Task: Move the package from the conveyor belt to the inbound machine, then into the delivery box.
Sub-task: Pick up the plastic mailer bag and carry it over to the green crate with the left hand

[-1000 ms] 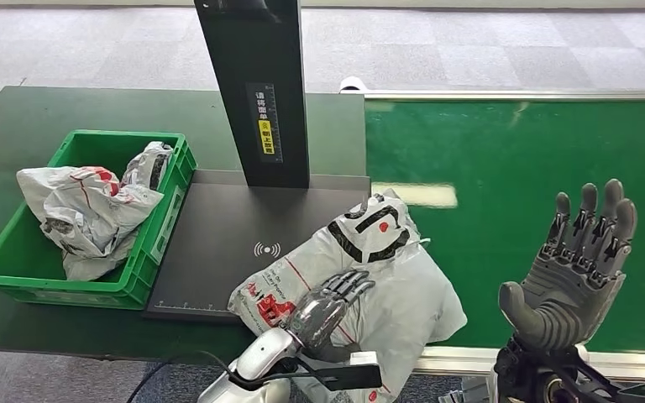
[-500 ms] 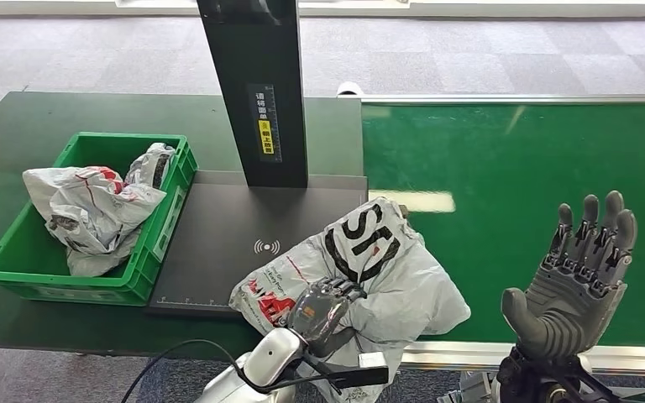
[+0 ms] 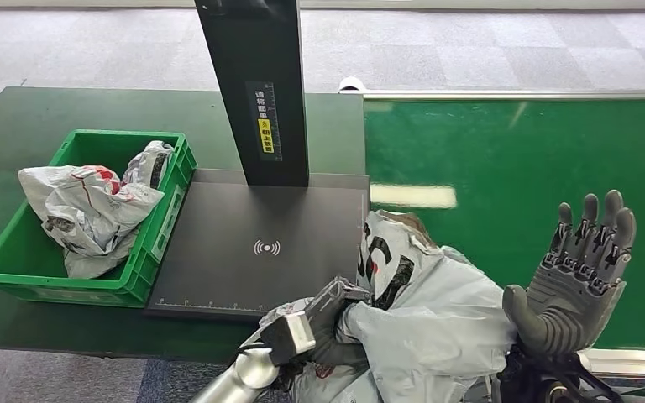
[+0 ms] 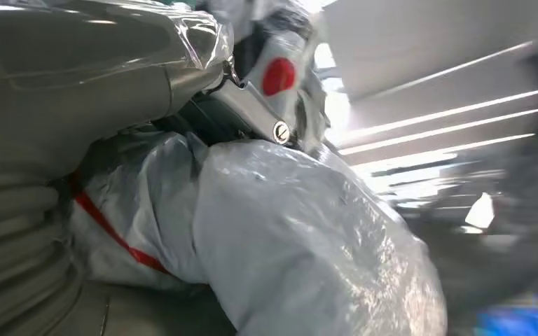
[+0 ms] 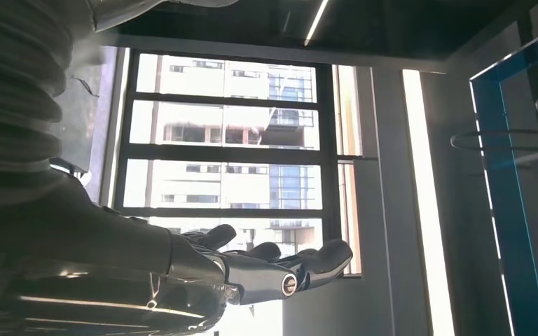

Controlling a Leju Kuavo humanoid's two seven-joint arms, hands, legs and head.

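1. At the near edge of the scanner plate (image 3: 243,227), abt 6 o'clock in head view, the left hand (image 3: 319,319) has its fingers curled into the grey plastic of the package (image 3: 437,311) — gripping it, by the look of the bunched film.
2. Pkg location: it hangs off the near side, partly over the 5 o'clock corner of the plate and the front rail of the green conveyor belt (image 3: 512,159). It isn't flat on the inbound machine (image 3: 256,92). Judgement: it's being carried, lifted by a pinch of slack bag because a soft pkg offers no firm edge.
3. The right hand (image 3: 579,269) is at 4 o'clock, upright, fingers spread, holding nothing. It's just beside the pkg; can't tell if it touches. Prob. parked clear so the left arm can work alone.
4. The green delivery box (image 3: 147,252), at 9 o'clock, already holds another grey bag (image 3: 88,210). It sits next to the plate, so the last leg is short.
5. View diffs: left wrist cam shows the left hand (image 4: 238,105) close up, w/ film crumpled under the fingers (image 4: 256,115) and a red stripe on the pkg (image 4: 308,231); blurred on the far side. Right wrist cam shows the right hand (image 5: 252,273) spread against windows, confirming nothing in it. Head view gives the layout.
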